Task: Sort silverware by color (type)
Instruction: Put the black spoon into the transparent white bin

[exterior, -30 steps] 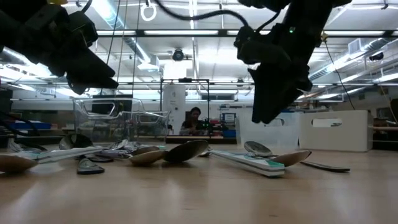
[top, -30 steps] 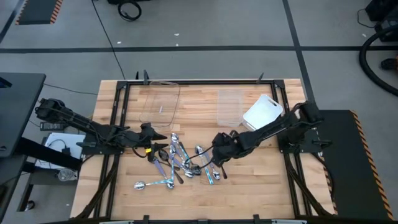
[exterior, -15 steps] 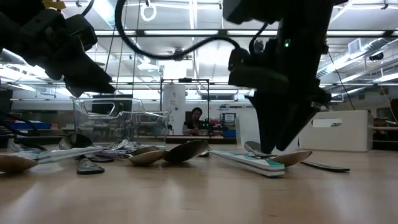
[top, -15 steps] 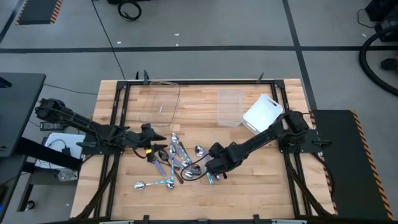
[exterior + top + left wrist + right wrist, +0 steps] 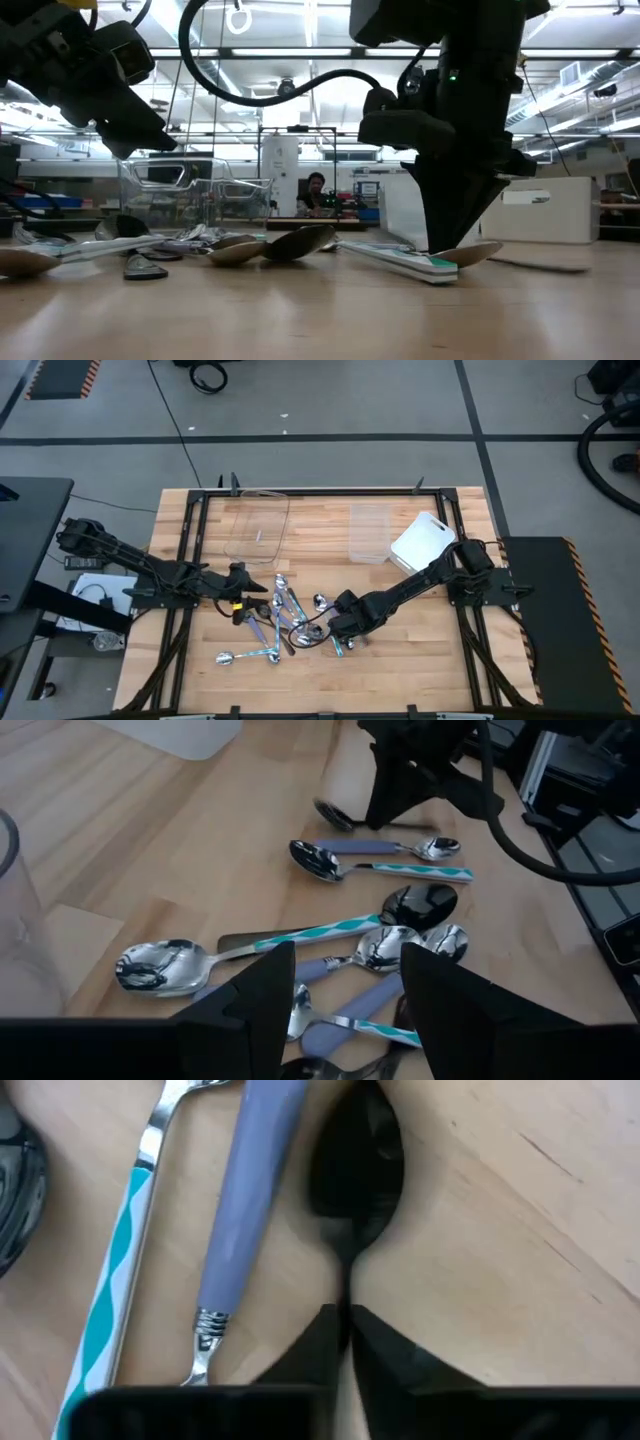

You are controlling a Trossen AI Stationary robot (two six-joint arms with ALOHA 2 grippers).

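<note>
High view: the spoons (image 5: 290, 622) lie in a loose heap near the middle of the table (image 5: 420, 670). The right gripper (image 5: 338, 632) is down at the heap's right edge. The left gripper (image 5: 256, 600) hovers at the heap's left edge. Two clear containers (image 5: 258, 525) and a white bin (image 5: 422, 542) sit at the far side.

Low view: the right gripper (image 5: 450, 245) reaches the tabletop among the spoons (image 5: 290, 243); the left gripper (image 5: 130, 120) hangs above them. A person (image 5: 313, 193) sits far behind. No writing is readable.

Left wrist view: its fingers (image 5: 262, 995) stand spread over teal-patterned and lavender-handled spoons (image 5: 300, 932).

Right wrist view: the fingers (image 5: 385, 1350) are pressed together, pinching the thin handle of a black spoon (image 5: 355, 1155), which lies on the wood just beside a lavender-handled spoon (image 5: 250, 1190) and a teal-striped one (image 5: 115, 1270).
</note>
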